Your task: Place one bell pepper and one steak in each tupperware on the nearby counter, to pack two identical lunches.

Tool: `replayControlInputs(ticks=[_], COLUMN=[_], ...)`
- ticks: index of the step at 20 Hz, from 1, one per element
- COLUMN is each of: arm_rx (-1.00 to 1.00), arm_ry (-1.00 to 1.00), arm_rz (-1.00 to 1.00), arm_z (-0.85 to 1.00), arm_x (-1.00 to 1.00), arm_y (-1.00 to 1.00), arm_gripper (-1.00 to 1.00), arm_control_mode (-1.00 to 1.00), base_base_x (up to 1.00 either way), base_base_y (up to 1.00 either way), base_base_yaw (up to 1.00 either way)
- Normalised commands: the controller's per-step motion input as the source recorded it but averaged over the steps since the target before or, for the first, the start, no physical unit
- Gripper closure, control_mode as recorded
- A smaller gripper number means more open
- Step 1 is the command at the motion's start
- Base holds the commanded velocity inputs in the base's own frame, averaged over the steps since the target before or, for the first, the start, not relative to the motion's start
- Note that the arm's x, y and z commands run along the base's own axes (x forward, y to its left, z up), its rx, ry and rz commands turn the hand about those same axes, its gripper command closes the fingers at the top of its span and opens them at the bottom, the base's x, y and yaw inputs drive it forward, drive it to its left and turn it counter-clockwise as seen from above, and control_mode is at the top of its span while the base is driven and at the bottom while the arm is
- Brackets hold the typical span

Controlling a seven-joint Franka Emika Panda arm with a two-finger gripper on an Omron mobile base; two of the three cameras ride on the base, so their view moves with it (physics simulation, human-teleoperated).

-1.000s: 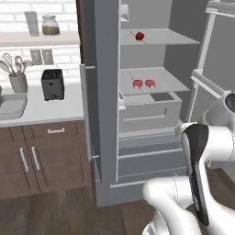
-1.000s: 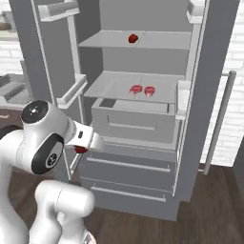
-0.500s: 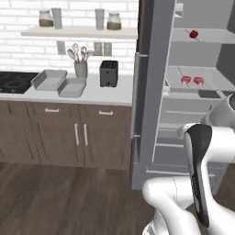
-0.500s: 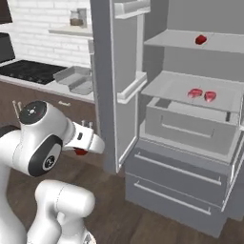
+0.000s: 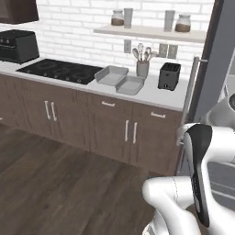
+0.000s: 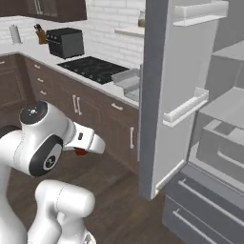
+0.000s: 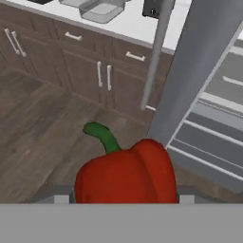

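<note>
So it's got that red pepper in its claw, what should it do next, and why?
Probably carry the bell pepper, gripped in the gripper, over toward the two tupperware on the counter. Both containers look empty, and the hand hangs low in front of the cabinets, short of them.

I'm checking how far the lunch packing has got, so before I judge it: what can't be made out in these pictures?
- Bell pepper in the right base view: just a red sliver under the white arm.
- Tupperware and: cut off by the top edge in the hand view.
</note>
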Motion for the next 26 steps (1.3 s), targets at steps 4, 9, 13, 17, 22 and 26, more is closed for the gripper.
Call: replayControlInputs(ticks=[4,9,13,17,22,26], arm_rx=[0.0,0.0,0.0,0.0,0.0,0.0], arm_ry=[0.0,0.0,0.0,0.0,0.0,0.0], arm_rz=[0.0,0.0,0.0,0.0,0.0,0.0], arm_z=[0.0,0.0,0.0,0.0,0.0,0.0], arm_x=[0.0,0.0,0.0,0.0,0.0,0.0], arm_y=[0.0,0.0,0.0,0.0,0.0,0.0], arm_gripper=[1.0,1.0,1.0,1.0,1.0,1.0], arm_control_mode=[1.0,1.0,1.0,1.0,1.0,1.0], base_base_x=[0.71,0.99,1.0,1.0,1.0,1.0], base_base_y=[0.62,0.25,-0.01,-0.01,0.08,0.24], base_base_yaw=[0.42,0.17,0.04,0.03,-0.13,-0.47])
